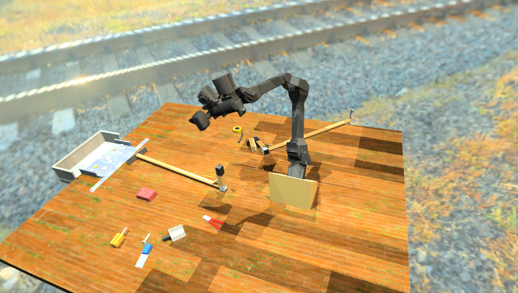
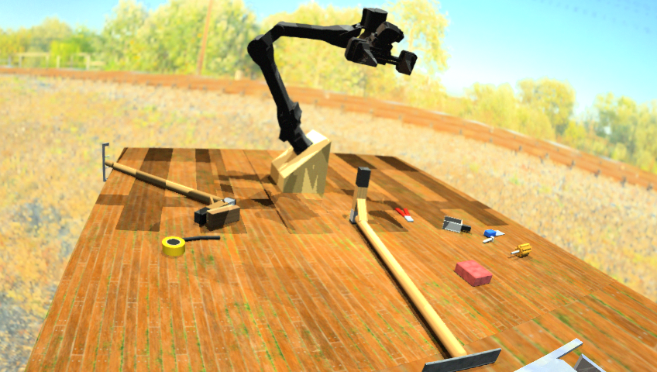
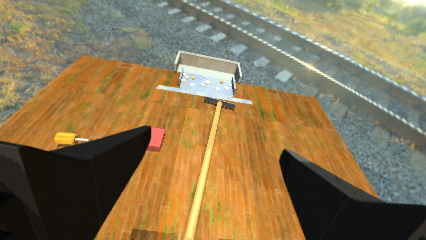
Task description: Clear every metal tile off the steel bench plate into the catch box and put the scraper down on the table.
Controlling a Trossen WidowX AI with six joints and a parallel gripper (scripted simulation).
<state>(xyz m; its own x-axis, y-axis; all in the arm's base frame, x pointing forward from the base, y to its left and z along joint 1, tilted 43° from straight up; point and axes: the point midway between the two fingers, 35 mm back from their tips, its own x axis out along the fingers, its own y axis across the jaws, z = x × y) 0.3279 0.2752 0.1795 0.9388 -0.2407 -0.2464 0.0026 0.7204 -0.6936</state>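
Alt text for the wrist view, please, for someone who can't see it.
Between the open black fingers of the gripper, a long-handled scraper lies on a wooden table, its dark blade just short of a steel plate scattered with small white and orange tiles. Beyond the plate stands an open catch box; a red block and yellow-handled screwdriver lie to the left.

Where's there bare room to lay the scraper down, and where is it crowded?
The widest bare patch lies between the scraper's pole and the yellow tape. Another lies between the red block and the red pliers. It's crowded around the blue-handled tool.
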